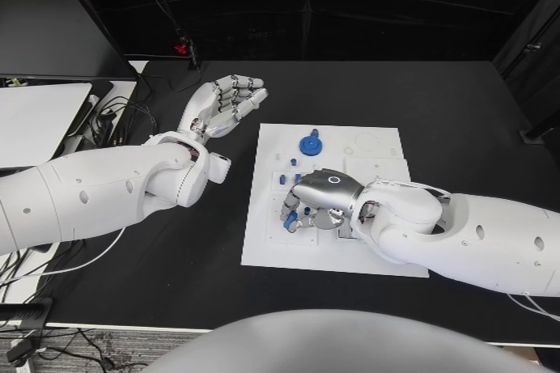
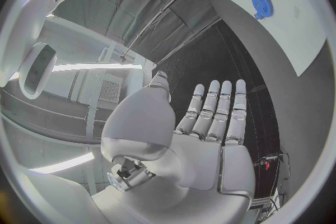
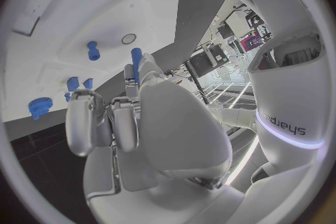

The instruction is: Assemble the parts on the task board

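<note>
The white task board [image 1: 362,158] lies in the middle of the black table. A blue gear [image 1: 311,144] stands on its far part, and small blue pieces [image 1: 284,179] sit near its left edge. My right hand [image 1: 317,199] hovers low over the board's left middle with its fingers curled downward. It pinches a slim blue peg [image 3: 136,64], whose tip points at the board [image 3: 63,5]. The gear [image 3: 39,106] and a small blue piece [image 3: 92,50] lie beyond it. My left hand [image 1: 227,102] is held flat with its fingers straight, off the board's far left corner, holding nothing. The left wrist view shows the gear [image 2: 264,3].
Cables [image 1: 116,114] and a white surface [image 1: 41,118] lie at the table's left side. A small red object [image 1: 184,48] sits at the far edge. Bare black table [image 1: 455,98] stretches to the right of the board and behind it.
</note>
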